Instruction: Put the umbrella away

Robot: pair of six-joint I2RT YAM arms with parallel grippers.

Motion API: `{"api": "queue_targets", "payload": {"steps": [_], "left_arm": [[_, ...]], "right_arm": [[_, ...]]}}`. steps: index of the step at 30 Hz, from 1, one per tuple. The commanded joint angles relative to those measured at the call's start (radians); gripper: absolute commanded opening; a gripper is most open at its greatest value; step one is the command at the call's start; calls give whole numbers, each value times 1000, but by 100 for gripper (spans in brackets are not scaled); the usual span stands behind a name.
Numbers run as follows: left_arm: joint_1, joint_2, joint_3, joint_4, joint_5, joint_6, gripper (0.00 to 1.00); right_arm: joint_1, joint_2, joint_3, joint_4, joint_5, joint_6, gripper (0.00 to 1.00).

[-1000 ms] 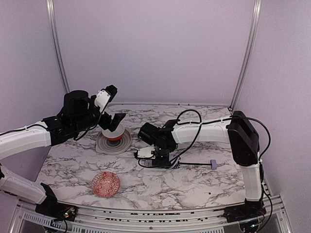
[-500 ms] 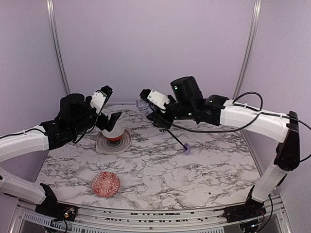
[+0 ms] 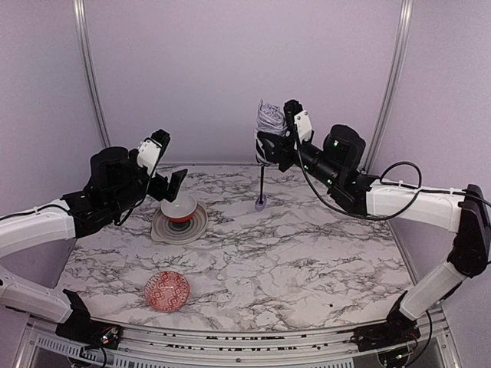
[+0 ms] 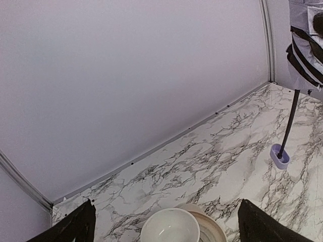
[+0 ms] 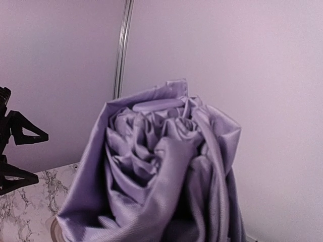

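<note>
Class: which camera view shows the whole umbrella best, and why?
Top external: the umbrella shows whole, bunched canopy, black shaft and handle. Left wrist crops most of the canopy; right wrist shows only crumpled fabric close up.

White links (image 3: 34,222), black joints (image 3: 113,172), black cables (image 3: 399,163)

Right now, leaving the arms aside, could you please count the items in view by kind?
umbrella: 1
bowls: 2 (white bowl, red patterned bowl)
plate: 1
Total: 4
</note>
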Motion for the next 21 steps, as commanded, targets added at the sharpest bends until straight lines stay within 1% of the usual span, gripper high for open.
{"api": "queue_targets", "payload": {"steps": [1,4,6,10,14,16,18,21], "left_arm": [[3,-12,-21,86,-69,-78,99],[3,-16,-43,143,-144,-145,99],[3,-20,-63,176,-179,-158,99],[3,-17,-80,199,-197,-143,99],[3,-8,-82,199,-184,-140,99],[3,-6,-82,199,-179,-139,99],[3,-6,-83,199,-179,-134,99],[2,-7,-84,199,-176,-129,99]], "right_arm": [[0,19,143,227,62,48,0],[0,43,218,246,72,31,0],[1,52,251,245,92,25,0],[1,61,223,261,118,46,0],[1,83,126,258,187,105,0],[2,106,39,275,219,127,0],[0,151,-73,338,248,160,0],[0,262,-224,429,248,174,0]]}}
